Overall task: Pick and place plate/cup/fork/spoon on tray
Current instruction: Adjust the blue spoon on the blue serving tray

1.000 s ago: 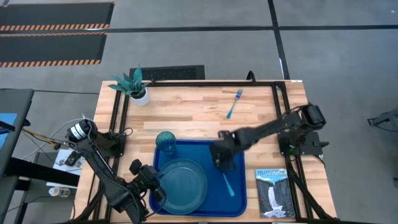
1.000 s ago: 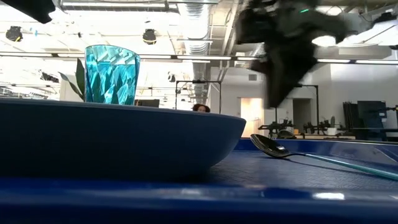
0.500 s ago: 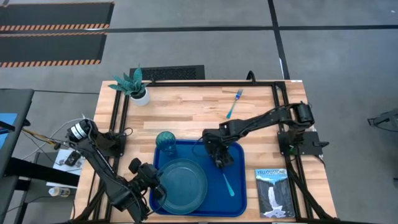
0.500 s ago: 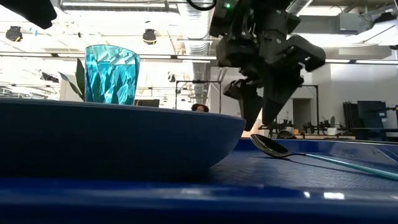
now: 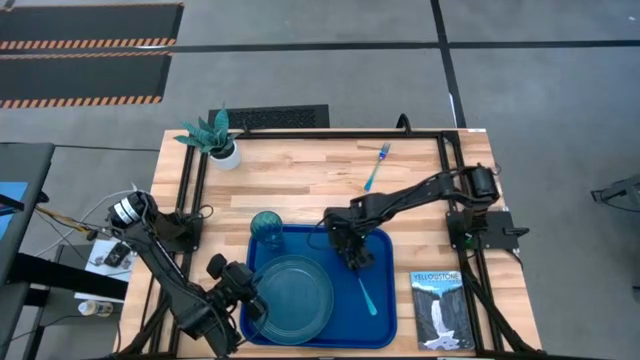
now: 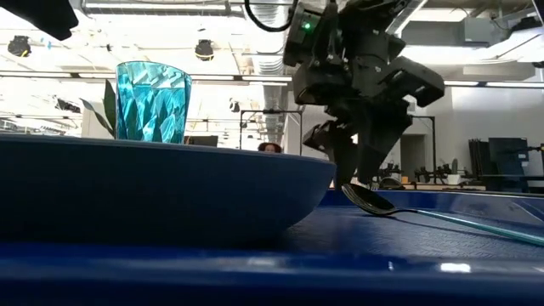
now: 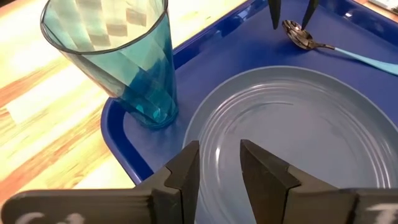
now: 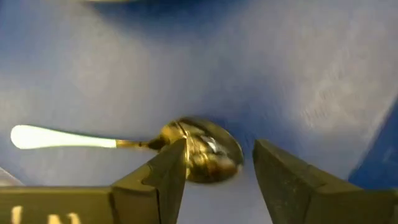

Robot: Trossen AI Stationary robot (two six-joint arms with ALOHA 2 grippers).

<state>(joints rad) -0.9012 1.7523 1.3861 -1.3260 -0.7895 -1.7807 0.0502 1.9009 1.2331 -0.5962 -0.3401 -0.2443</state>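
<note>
High view: the tray (image 5: 385,330) is set at the near edge of the table (image 5: 300,180), between the two arms, so that either can reach it. On it the plate (image 5: 292,297) is laid flat, the cup (image 5: 266,227) is stood upright in the far left corner just beside the plate, and the spoon (image 5: 366,290) is laid to the plate's right with its bowl toward the far side. The fork (image 5: 376,165) is not yet on the tray; it is left on the bare wood, well apart, toward the far edge, a little right of centre. A potted plant (image 5: 213,135) and a book (image 5: 437,309) are noted off the tray.

The right gripper (image 6: 355,174) is held point-down directly over the spoon's bowl, fingers parted to either side of it and not clamped; the low and right wrist views agree that the bowl is straddled, not gripped. This is judged a grasp approach, the spoon being still at rest on the tray floor. The left gripper (image 7: 219,163) is poised above the left rim of the plate, fingers slightly apart with nothing between them.

Against the frame one second earlier, the right gripper is found lower and nearer the spoon's bowl, its arm more folded. Plate, cup, spoon, fork and left arm are unchanged
</note>
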